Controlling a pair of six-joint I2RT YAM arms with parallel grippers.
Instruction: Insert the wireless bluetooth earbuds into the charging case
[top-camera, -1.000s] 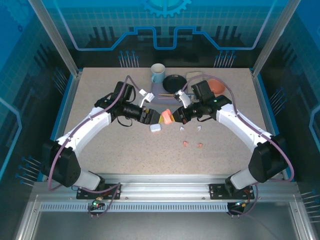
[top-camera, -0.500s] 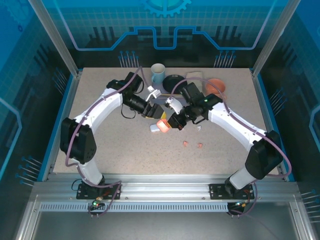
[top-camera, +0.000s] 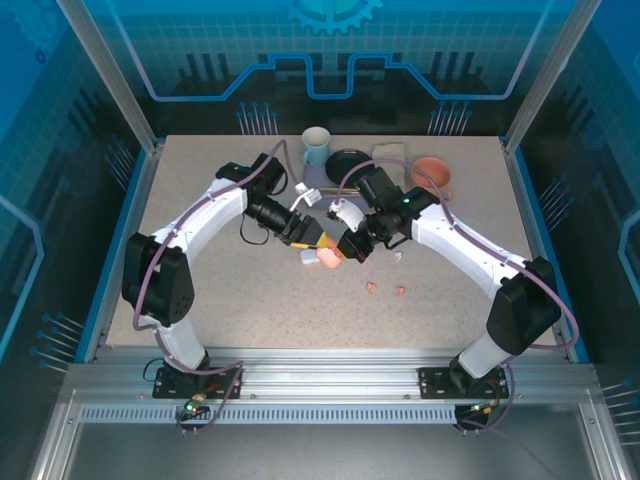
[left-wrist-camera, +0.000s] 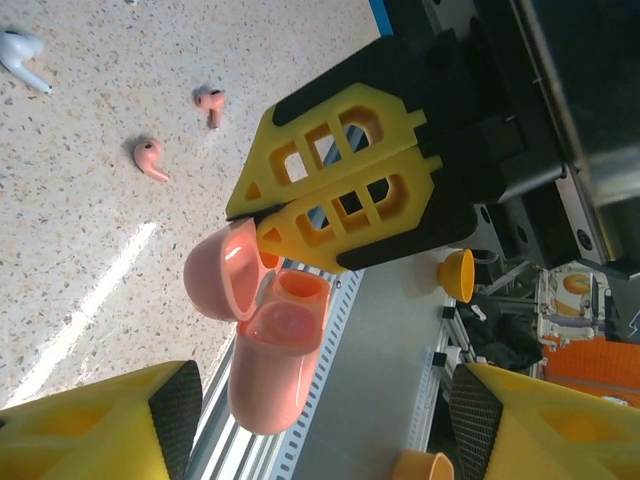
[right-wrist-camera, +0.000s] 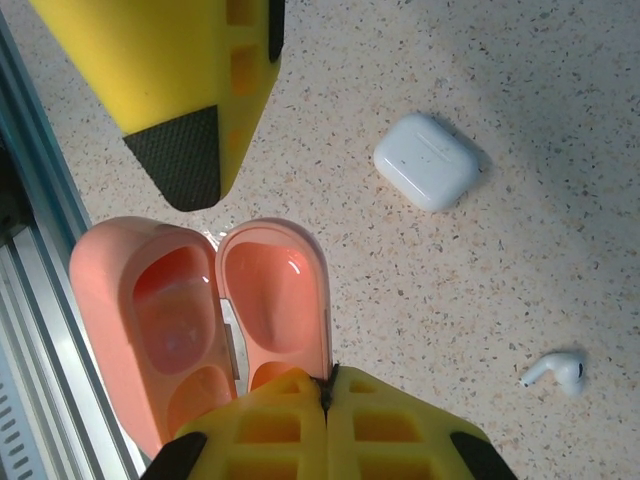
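Right, the pink earbuds lie loose on the table beyond the open pink case, not yet inserted. My right gripper pinches that case's lid so it gapes; my left gripper, jaws spread, flanks its body, probably to steady it.

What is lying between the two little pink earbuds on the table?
Nothing. In the left wrist view, only bare speckled table separates one pink earbud from the other pink earbud; they lie apart.
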